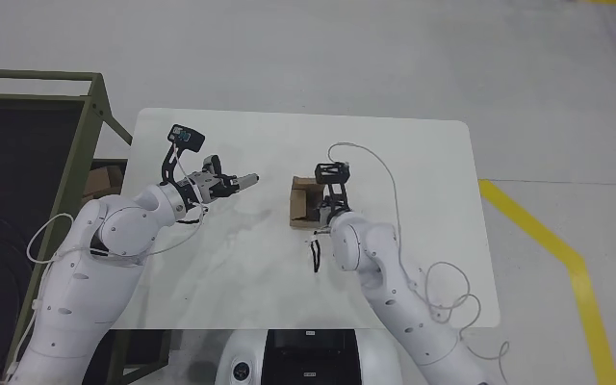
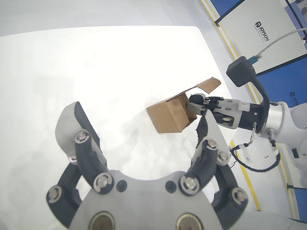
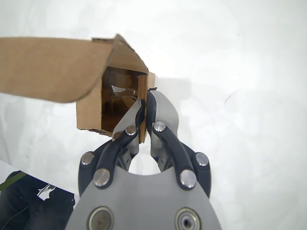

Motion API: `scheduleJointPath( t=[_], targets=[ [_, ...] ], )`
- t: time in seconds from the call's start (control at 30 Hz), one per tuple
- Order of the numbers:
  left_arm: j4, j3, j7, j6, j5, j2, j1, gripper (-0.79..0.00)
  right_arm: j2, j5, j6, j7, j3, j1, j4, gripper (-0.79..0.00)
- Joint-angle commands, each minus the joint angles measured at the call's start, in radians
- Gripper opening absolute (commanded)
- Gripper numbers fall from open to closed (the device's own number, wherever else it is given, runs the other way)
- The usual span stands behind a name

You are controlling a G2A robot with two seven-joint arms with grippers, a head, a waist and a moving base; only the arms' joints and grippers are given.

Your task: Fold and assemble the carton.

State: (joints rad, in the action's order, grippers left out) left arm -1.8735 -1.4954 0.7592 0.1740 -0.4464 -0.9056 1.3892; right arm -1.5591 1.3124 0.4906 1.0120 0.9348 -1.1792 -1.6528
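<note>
**Carton half built, right tool has it by a side wall**

So the carton (image 2: pixel 168 118) sits around the middle of the table (image 1: pixel 404 144). It's already popped up into a box shape, but the end facing the right arm is wide open. One long flap (image 3: pixel 48 68) sticks straight out from the top edge, and I'd say that's the bit waiting to be folded. Looking in through the open end, the far end seems at least partly closed, though a bit of light comes through a gap there, so I can't tell how well it's tucked.

The right tool (image 3: pixel 145 104) is pinched narrow on one side wall of the carton, right at the open end, one finger inside the box and one outside. To me that's a steadying grip, not a folding one.

The left tool (image 1: pixel 252 179) is spread wide with nothing in it. It hangs over the table well apart from the carton and points towards it, with the carton lying between the two tools.

My guess at the step: closing up the open end. Next move probably has the right tool open and let go of the wall while the left one stays apart from the box. Thin cardboard, so the pinched wall could buckle if pushed too hard
</note>
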Motion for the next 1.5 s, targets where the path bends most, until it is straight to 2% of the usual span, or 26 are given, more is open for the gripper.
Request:
scheduleJointPath(
  t=[0.0, 0.17, 0.27, 0.37, 0.63, 0.87, 0.93, 1.0, 1.1, 1.17, 1.27, 1.37, 1.47],
  targets=[
    [0.000, 0.000, 0.000, 0.000, 0.000, 0.000, 0.000, 0.000, -0.002, 0.011, 0.009, 0.004, -0.008, 0.001, 0.004, -0.785],
    [0.000, 0.000, 0.000, 0.000, 0.000, 0.000, 0.000, 0.000, -0.007, 0.027, 0.029, 0.007, -0.013, -0.001, 0.007, -0.776],
    [0.000, 0.000, 0.000, 0.000, 0.000, 0.000, 0.000, 0.000, -0.009, 0.032, 0.027, 0.016, -0.017, -0.001, 0.010, -0.539],
    [0.000, 0.000, 0.000, 0.000, 0.000, 0.000, 0.000, 0.000, -0.011, 0.033, 0.022, 0.024, -0.016, -0.002, 0.009, -0.477],
    [0.000, 0.000, 0.000, 0.000, 0.000, 0.000, 0.000, 0.000, -0.007, 0.027, -0.019, 0.001, 0.015, -0.035, -0.056, -0.419],
    [0.000, 0.000, 0.000, 0.000, 0.000, 0.000, 0.000, 0.000, 0.016, -0.022, -0.158, -0.075, 0.102, -0.132, -0.170, -0.379],
    [0.005, 0.019, 0.002, 0.006, -0.002, -0.002, 0.000, 0.000, 0.022, -0.042, -0.198, -0.092, 0.130, -0.162, -0.197, -0.397],
    [0.023, 0.045, 0.040, 0.012, -0.004, -0.003, -0.025, 0.000, 0.029, -0.059, -0.236, -0.109, 0.154, -0.190, -0.220, -0.388],
    [0.045, 0.089, 0.085, 0.006, -0.011, -0.007, -0.076, 0.000, 0.038, -0.081, -0.303, -0.125, 0.184, -0.220, -0.248, -0.305],
    [0.058, 0.116, 0.108, 0.007, -0.004, -0.010, -0.109, 0.000, 0.044, -0.102, -0.358, -0.134, 0.202, -0.236, -0.264, -0.157],
    [0.092, 0.143, 0.155, 0.032, 0.057, -0.015, -0.160, 0.000, 0.053, -0.099, -0.416, -0.159, 0.222, -0.263, -0.294, 0.000],
    [0.132, 0.170, 0.240, 0.007, 0.076, -0.017, -0.219, 0.000, 0.055, -0.106, -0.428, -0.163, 0.225, -0.271, -0.302, 0.000],
    [0.134, 0.172, 0.244, 0.000, 0.074, -0.017, -0.225, 0.000, 0.055, -0.106, -0.428, -0.163, 0.225, -0.271, -0.302, 0.000]
  ],
)
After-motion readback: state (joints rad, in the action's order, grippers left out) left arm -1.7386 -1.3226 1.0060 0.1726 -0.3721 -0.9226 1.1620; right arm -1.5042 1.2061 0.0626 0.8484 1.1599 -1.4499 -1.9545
